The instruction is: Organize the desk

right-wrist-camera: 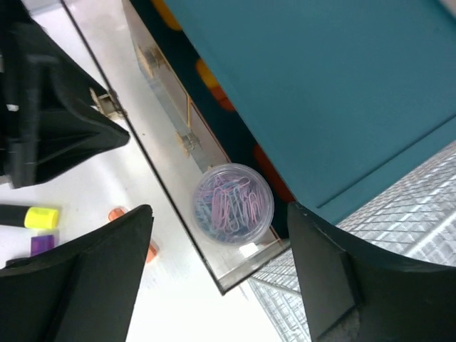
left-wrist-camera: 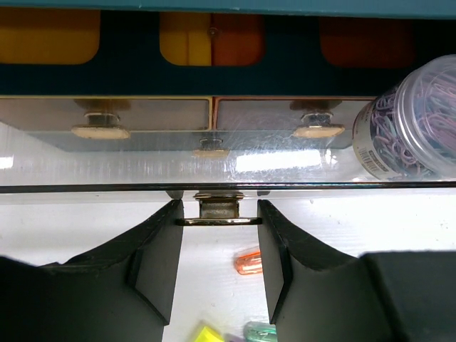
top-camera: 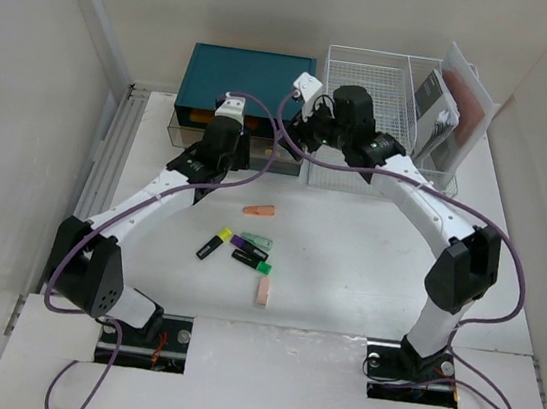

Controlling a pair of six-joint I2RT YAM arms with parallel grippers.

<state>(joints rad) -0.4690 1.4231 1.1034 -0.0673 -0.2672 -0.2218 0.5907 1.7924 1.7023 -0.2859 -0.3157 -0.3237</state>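
A drawer handle [left-wrist-camera: 217,209] is being pinched by the left gripper [left-wrist-camera: 218,226], while the right gripper [right-wrist-camera: 219,214] is being held spread over a paper-clip jar [right-wrist-camera: 231,203], its top being shown only there.

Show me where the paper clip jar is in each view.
Top external: cannot be made out.
Left wrist: jar at the right edge, in the clear drawer.
Right wrist: jar in the centre.
Shared landmark: teal box, in all three.
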